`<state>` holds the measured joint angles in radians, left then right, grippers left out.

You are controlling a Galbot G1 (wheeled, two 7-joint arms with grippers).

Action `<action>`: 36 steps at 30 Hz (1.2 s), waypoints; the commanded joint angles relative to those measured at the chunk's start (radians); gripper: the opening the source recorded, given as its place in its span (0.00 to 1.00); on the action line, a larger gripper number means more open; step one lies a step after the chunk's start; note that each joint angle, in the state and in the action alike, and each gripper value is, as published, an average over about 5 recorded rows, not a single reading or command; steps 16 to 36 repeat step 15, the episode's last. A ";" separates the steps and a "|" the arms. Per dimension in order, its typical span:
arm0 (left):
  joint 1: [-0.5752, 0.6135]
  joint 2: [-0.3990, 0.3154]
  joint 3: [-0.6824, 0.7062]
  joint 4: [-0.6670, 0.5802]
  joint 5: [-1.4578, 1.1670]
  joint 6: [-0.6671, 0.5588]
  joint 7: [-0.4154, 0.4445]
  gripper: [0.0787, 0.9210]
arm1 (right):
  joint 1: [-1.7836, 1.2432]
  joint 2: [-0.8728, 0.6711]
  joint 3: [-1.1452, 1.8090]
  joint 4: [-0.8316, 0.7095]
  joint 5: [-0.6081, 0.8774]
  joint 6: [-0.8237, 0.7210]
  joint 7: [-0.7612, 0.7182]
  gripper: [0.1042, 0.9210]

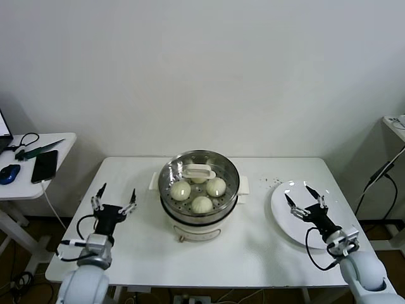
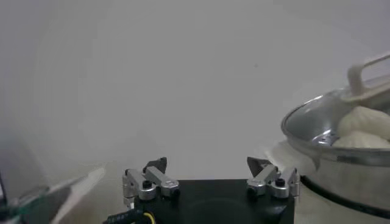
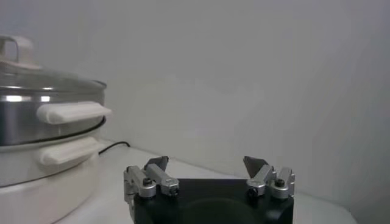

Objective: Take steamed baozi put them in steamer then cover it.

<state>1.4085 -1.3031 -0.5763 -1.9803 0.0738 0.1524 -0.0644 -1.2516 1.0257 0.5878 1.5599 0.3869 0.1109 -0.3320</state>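
Note:
The steamer [image 1: 174, 203] stands mid-table on its cream pot base. The clear glass cover [image 1: 226, 170] with a white handle [image 1: 198, 170] sits on it. Through the glass I see baozi: one left [image 1: 181, 190], one right [image 1: 216, 187], one front [image 1: 202, 204], and another partly hidden under the handle. My left gripper [image 1: 115, 197] is open and empty over the table left of the steamer. My right gripper [image 1: 305, 199] is open and empty over the flat white plate [image 1: 285, 221]. The covered steamer also shows in the left wrist view [image 2: 341, 158] and the right wrist view [image 3: 42, 122].
A side table [image 1: 63, 152] at the left holds a phone [image 1: 44, 166], a mouse [image 1: 9, 173] and cables. A cable [image 1: 54, 209] hangs at the table's left edge. Another table edge [image 1: 395, 123] and cable stand at the right.

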 commanded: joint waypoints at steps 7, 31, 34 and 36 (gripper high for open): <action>0.106 -0.056 -0.098 -0.006 -0.205 -0.136 0.009 0.88 | -0.082 0.034 0.041 0.075 -0.001 0.020 0.016 0.88; 0.126 -0.062 -0.097 -0.015 -0.177 -0.161 0.016 0.88 | -0.105 0.038 0.048 0.095 0.004 0.013 0.015 0.88; 0.126 -0.062 -0.097 -0.015 -0.177 -0.161 0.016 0.88 | -0.105 0.038 0.048 0.095 0.004 0.013 0.015 0.88; 0.126 -0.062 -0.097 -0.015 -0.177 -0.161 0.016 0.88 | -0.105 0.038 0.048 0.095 0.004 0.013 0.015 0.88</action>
